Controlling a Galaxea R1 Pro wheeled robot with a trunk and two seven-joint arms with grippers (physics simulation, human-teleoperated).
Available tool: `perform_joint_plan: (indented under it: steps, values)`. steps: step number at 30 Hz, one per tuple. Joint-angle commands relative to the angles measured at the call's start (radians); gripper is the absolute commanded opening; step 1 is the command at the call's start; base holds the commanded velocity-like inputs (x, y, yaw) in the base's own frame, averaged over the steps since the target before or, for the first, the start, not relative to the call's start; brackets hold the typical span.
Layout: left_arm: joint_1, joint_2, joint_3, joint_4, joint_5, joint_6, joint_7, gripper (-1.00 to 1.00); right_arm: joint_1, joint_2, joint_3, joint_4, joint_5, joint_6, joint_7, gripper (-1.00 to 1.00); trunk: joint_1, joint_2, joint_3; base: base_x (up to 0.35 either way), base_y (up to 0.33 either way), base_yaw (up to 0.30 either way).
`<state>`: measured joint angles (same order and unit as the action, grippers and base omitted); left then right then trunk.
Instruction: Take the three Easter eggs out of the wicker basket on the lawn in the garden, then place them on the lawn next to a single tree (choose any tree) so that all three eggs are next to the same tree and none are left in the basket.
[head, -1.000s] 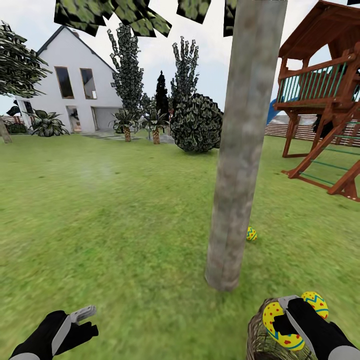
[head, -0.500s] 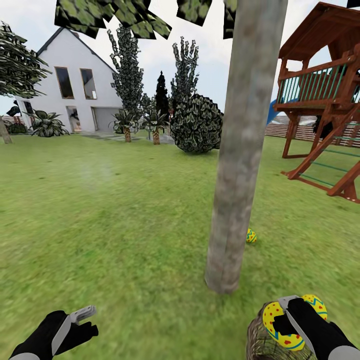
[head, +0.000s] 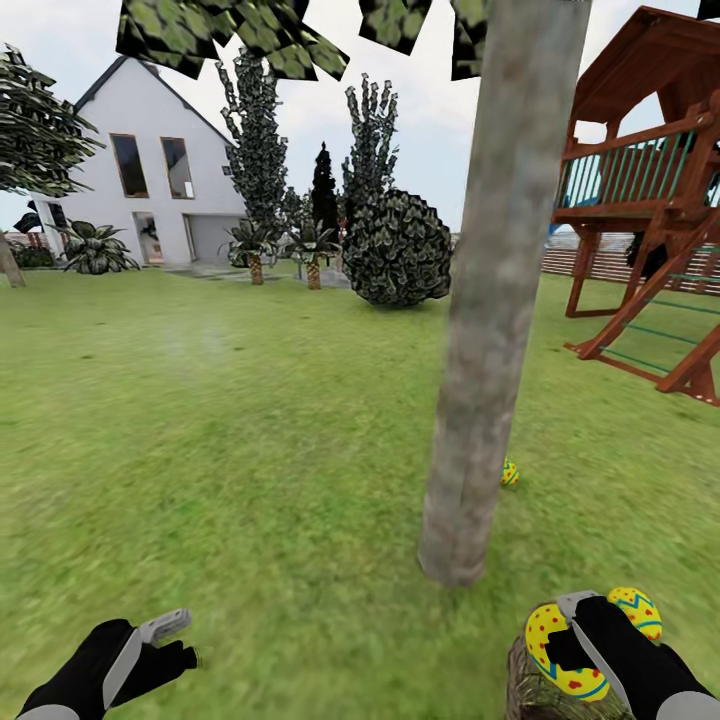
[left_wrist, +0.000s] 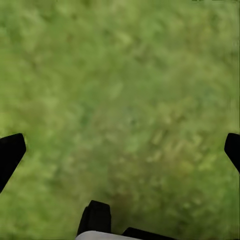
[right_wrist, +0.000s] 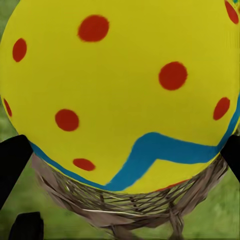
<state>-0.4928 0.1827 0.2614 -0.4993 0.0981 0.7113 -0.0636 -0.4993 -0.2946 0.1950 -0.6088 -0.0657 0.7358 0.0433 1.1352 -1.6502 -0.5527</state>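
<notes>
My right gripper is shut on an Easter egg, yellow with red dots and a blue zigzag, just above the wicker basket at the lower right. In the right wrist view that egg spans the gap between my fingertips, with the basket rim below. A second egg sits behind my hand on the lawn just beyond the basket. The third egg lies on the lawn at the far side of the tree. My left gripper hangs open over grass.
A wooden play tower stands at the right. A round dark bush, cypresses and a white house line the far edge of the lawn. Wide grass stretches to the left of the trunk.
The whole view has slid a little: trunk, basket and the eggs on the lawn sit slightly further right. The held egg kept its place in my right gripper.
</notes>
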Motion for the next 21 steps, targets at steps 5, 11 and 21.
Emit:
perform_joint_plan:
  steps: [5, 11, 21]
  values:
    - [-0.001, 0.000, 0.002, -0.001, 0.006, 0.005, 0.002, 1.00, -0.001, -0.002, 0.006, -0.002, -0.007, 0.005, -0.002, -1.00, 0.000, -0.001, -0.001, -0.013, 0.319, 0.000]
    - [-0.001, 0.000, 0.002, -0.002, 0.007, 0.005, 0.001, 1.00, -0.001, -0.002, 0.006, -0.002, -0.006, 0.005, -0.002, -1.00, 0.000, -0.001, -0.001, 0.000, 0.325, 0.000]
    - [0.000, 0.000, 0.002, -0.001, 0.006, 0.005, 0.002, 1.00, -0.001, -0.002, 0.006, -0.002, -0.008, 0.005, 0.000, -1.00, 0.000, -0.001, -0.001, 0.000, 0.326, -0.156]
